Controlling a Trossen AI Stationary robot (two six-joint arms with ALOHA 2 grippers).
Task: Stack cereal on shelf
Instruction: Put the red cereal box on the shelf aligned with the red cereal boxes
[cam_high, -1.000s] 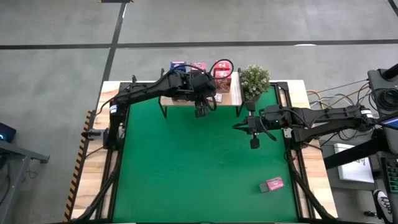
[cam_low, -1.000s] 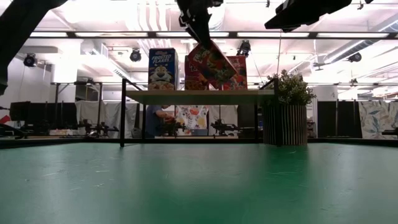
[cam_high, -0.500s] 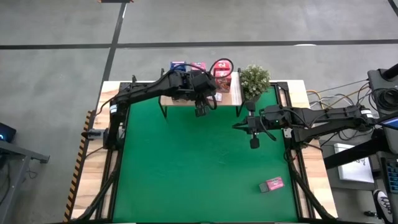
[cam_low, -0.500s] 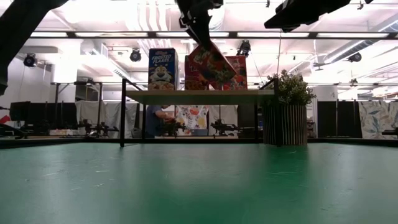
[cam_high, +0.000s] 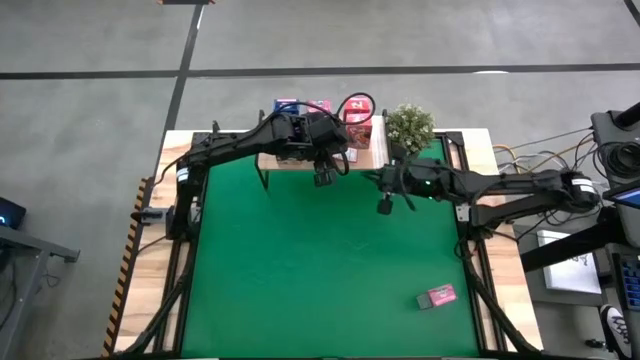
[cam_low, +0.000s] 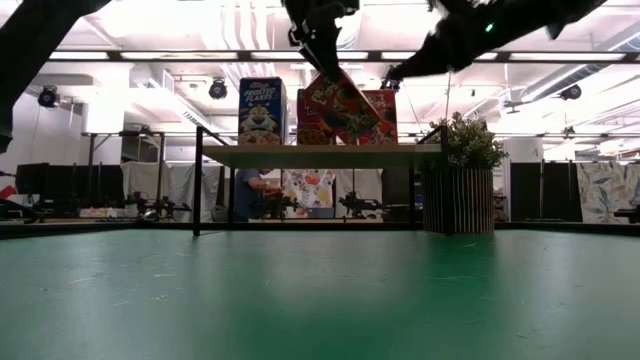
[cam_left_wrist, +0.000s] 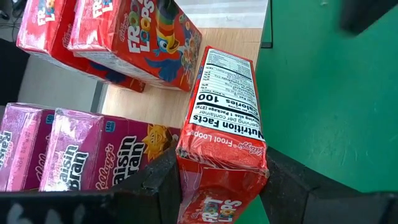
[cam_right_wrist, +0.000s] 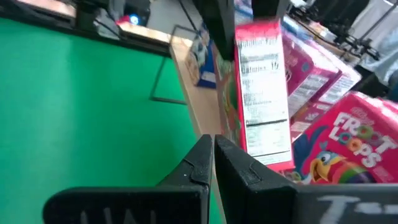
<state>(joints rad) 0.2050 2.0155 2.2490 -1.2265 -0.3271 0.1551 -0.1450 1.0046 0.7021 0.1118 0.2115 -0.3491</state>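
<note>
Your left gripper (cam_left_wrist: 217, 186) is clamped on a red box (cam_left_wrist: 227, 134), tilted over the shelf (cam_high: 368, 158) edge. The right gripper (cam_high: 384, 208), fingers together, sits close; a nudge could topple the standing boxes (cam_left_wrist: 130, 37).

left end effector (cam_high: 323, 178) gripping, right end effector (cam_high: 383, 206) closed

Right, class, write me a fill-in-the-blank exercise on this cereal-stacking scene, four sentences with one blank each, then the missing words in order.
1. The left gripper holds a red cardboard Froot Loops box over the edge of the light wooden ____.
2. The right gripper is empty, its fingers ____.
3. One small pink box lies alone on the ____ mat.
4. A potted ____ stands beside the shelf.

Missing words: shelf; shut; green; plant
</note>
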